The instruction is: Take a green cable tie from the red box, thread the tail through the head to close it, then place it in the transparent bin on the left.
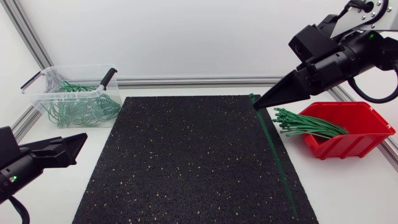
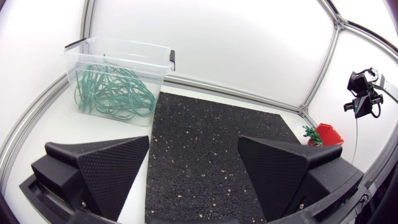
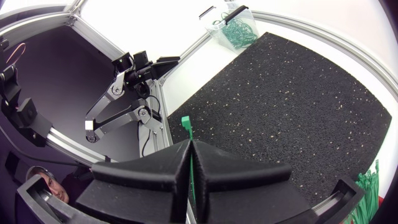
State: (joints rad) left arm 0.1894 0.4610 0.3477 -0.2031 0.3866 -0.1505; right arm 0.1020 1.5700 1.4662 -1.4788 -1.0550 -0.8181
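My right gripper (image 1: 259, 105) hangs over the right side of the black mat (image 1: 186, 162), shut on a green cable tie (image 1: 277, 162). The tie's head sticks out just past the fingertips, and its long tail runs down toward the mat's near right corner. In the right wrist view the tie's head (image 3: 186, 122) pokes out ahead of the closed fingers (image 3: 174, 163). The red box (image 1: 364, 115) at the right holds a bundle of green ties (image 1: 309, 125). At the far left stands the transparent bin (image 1: 43, 84) with looped green ties (image 2: 112, 93) inside. My left gripper (image 2: 196, 168) hangs in the air at the near left, open and holding nothing.
The speckled black mat covers the table's middle. An aluminium frame rail (image 1: 186, 81) runs along the back edge behind the bin and the mat. The bin has black clip handles (image 1: 109, 77).
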